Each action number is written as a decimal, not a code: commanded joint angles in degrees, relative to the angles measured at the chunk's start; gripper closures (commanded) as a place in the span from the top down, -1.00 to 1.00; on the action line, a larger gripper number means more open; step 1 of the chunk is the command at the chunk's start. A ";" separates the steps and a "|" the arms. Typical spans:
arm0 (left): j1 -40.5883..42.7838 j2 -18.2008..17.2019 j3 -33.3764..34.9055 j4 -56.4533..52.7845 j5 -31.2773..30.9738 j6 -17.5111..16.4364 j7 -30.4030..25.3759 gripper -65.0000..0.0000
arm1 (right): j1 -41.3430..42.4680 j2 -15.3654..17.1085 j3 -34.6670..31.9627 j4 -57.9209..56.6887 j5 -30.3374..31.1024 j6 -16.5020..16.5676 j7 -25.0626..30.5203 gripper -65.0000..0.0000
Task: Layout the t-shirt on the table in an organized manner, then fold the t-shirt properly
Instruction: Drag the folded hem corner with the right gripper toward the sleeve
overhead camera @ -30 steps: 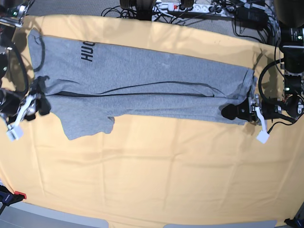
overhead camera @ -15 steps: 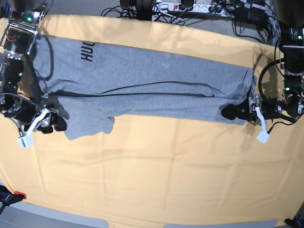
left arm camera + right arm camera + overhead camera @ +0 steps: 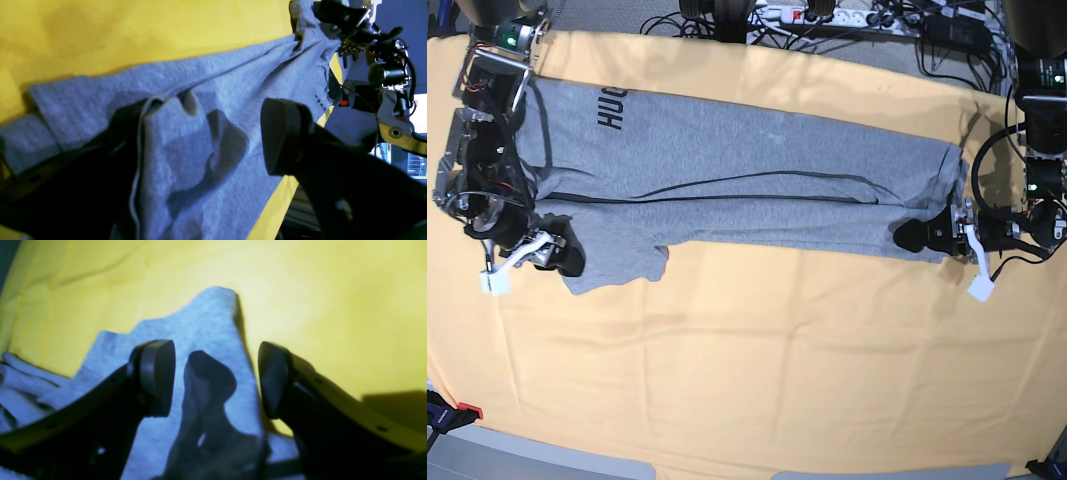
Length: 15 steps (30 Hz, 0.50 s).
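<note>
While t-shirt (image 3: pixel 747 195) spans table (image 3: pixel 757 370), cables (image 3: pixel 847 20) beyond.

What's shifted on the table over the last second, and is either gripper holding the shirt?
The right gripper has moved along the shirt's end toward the near sleeve; its open jaws straddle that sleeve of the heather-grey cotton t-shirt without pinching it. The left gripper stayed at the hem end, open, with cloth lying between its jaws. The shirt lies as before on the pale yellow-orange cloth-covered table.
</note>
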State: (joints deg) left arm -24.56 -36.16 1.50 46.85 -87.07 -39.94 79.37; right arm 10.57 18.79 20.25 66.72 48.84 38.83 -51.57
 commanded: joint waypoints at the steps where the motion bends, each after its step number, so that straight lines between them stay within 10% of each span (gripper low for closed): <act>1: -0.70 -0.98 -0.11 0.17 2.07 -0.06 0.63 0.46 | 0.90 -0.17 0.04 0.44 0.13 0.17 -0.37 0.25; 7: -0.72 -0.98 -0.11 0.17 2.07 -0.06 0.63 0.46 | 1.07 -2.60 0.04 0.44 0.17 1.17 -0.15 0.17; 12: -0.72 -0.98 -0.11 0.17 2.07 -0.06 0.63 0.46 | 3.98 -2.54 0.04 0.46 0.39 1.17 -3.04 -0.97; 15: -0.72 -0.96 -0.11 0.17 2.07 -0.06 0.63 0.46 | 6.62 -2.54 0.04 0.66 1.33 1.17 -7.19 -1.00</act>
State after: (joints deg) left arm -24.58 -36.10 1.50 46.85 -87.05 -39.92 79.33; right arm 15.46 15.40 20.12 66.26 48.51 39.48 -60.29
